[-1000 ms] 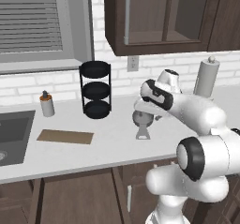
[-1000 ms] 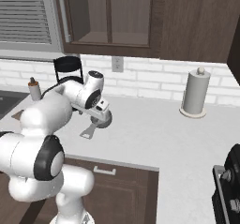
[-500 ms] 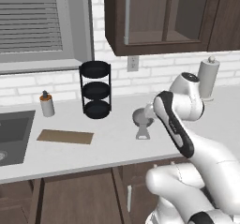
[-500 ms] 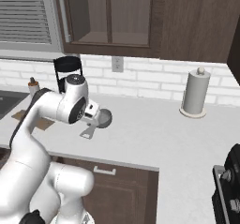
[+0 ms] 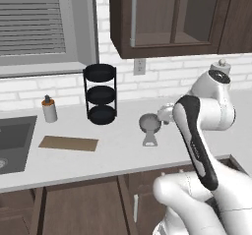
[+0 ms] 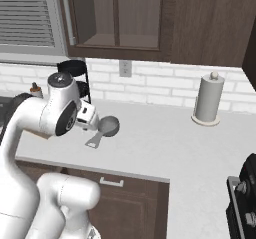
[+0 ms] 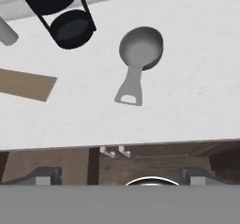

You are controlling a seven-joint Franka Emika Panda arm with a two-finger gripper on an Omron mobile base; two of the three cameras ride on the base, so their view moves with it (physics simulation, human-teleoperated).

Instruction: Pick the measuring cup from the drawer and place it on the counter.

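Note:
The grey metal measuring cup (image 7: 140, 49) rests upright on the pale counter (image 7: 197, 92), its flat handle (image 7: 129, 91) pointing toward the counter's front edge. In the base views the measuring cup (image 5: 149, 123) (image 6: 108, 127) lies just in front of my hand. My gripper (image 7: 121, 175) is open and holds nothing, its fingertips (image 7: 45, 175) standing wide apart. It hovers back from the cup, over the front edge, and the gripper (image 6: 91, 120) sits clear of the cup. Below the edge a dark brown drawer (image 6: 125, 185) with a light handle looks shut.
A black three-tier rack (image 5: 101, 94) stands behind the cup to the left. Further left lie a thin brown board (image 5: 69, 143), a small bottle (image 5: 48, 109) and the sink (image 5: 15, 138). A paper towel holder (image 6: 207, 100) stands at the back right, a stove (image 6: 244, 193) at the far right.
The hand has drawn back and up from the measuring cup toward the counter's front edge while the arm folded. The cup stays where it lay on the counter.

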